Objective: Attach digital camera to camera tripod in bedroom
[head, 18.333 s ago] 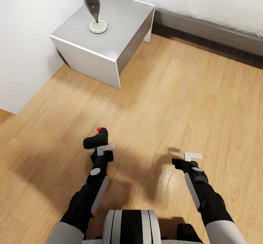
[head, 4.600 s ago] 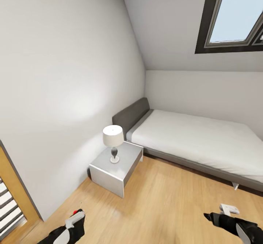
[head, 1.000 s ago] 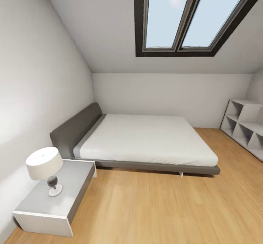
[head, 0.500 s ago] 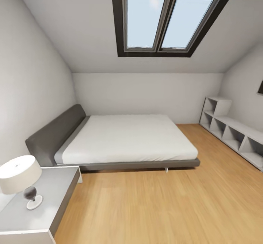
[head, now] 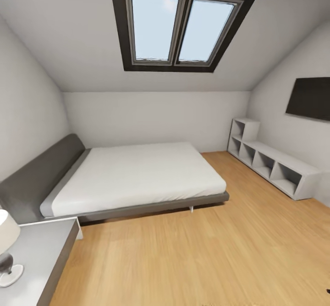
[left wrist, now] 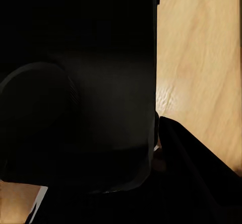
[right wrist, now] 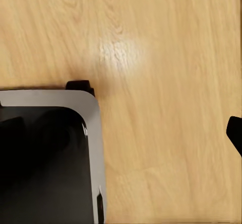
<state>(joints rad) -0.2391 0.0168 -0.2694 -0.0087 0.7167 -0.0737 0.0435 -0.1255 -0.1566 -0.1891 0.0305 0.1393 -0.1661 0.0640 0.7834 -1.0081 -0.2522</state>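
Between bed (head: 137, 177) edge and shelf unit (head: 270, 164): open wood floor (head: 206, 251).

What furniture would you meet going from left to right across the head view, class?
Lamp → nightstand → bed → low open shelf unit → wall TV.

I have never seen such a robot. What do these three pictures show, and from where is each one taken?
This is a simulated wheeled robot with two arms. The head camera looks across a bedroom: a bed, a skylight, a low white shelf unit, a wall TV and a nightstand with a lamp. The left wrist camera looks along that arm's gripper: a large black object, probably the digital camera, blocks most of it above the wooden floor. The right wrist camera looks down at floor and what seems the robot's own base.
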